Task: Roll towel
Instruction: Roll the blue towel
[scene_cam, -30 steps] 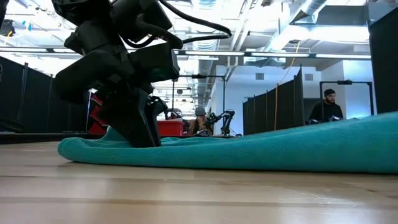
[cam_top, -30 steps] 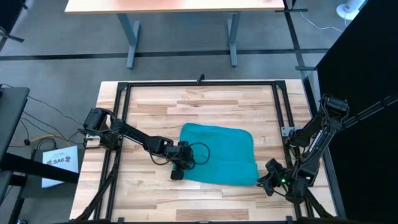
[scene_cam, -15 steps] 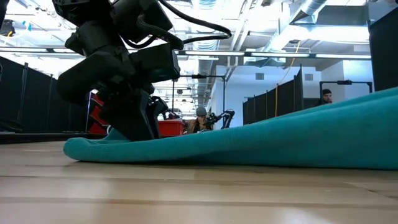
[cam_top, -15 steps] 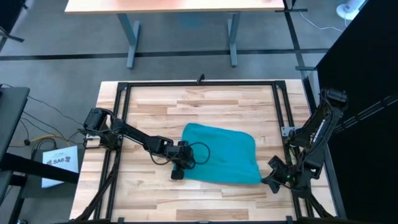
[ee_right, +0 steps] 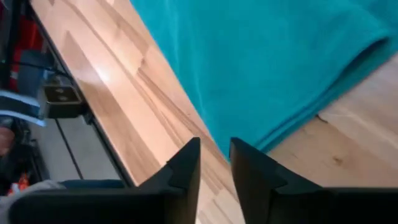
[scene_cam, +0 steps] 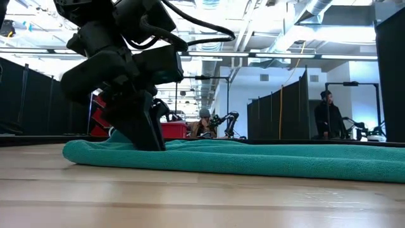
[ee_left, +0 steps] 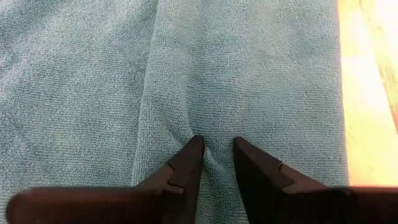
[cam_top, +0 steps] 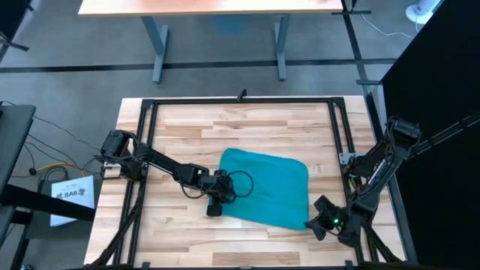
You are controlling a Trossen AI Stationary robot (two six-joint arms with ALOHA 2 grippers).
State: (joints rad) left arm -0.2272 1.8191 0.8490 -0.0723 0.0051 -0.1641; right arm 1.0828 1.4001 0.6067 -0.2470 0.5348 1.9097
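The teal towel (cam_top: 266, 184) lies flat on the wooden table and shows as a low strip in the low view (scene_cam: 253, 161). My left gripper (cam_top: 217, 198) stands on the towel's left part, near its near edge, pointing down and part open on the cloth (ee_left: 217, 146). It is the big dark shape in the low view (scene_cam: 144, 136). My right gripper (cam_top: 313, 223) hovers just off the towel's near right corner (ee_right: 258, 146). Its fingers (ee_right: 215, 146) stand close together with the towel's corner and bare wood between them. The grey tag is not in view. My left gripper has a small raised ridge of the towel (ee_left: 216, 138) between its two fingertips, close to the towel's left edge. The fingers come from above, pointing down, with their tips on the cloth. The towel lies on the table around them, slack. One layer or several, I cannot tell.
A black metal frame (cam_top: 240, 100) runs round the tabletop. Bare wood (cam_top: 180, 127) lies on all sides of the towel. A desk (cam_top: 217, 7) stands beyond the far edge. A person (scene_cam: 329, 114) stands in the room behind.
The towel's right part was raised off the table half a second ago and now lies flat. My right gripper has moved slightly toward the table's near edge, up to the towel's near right corner.
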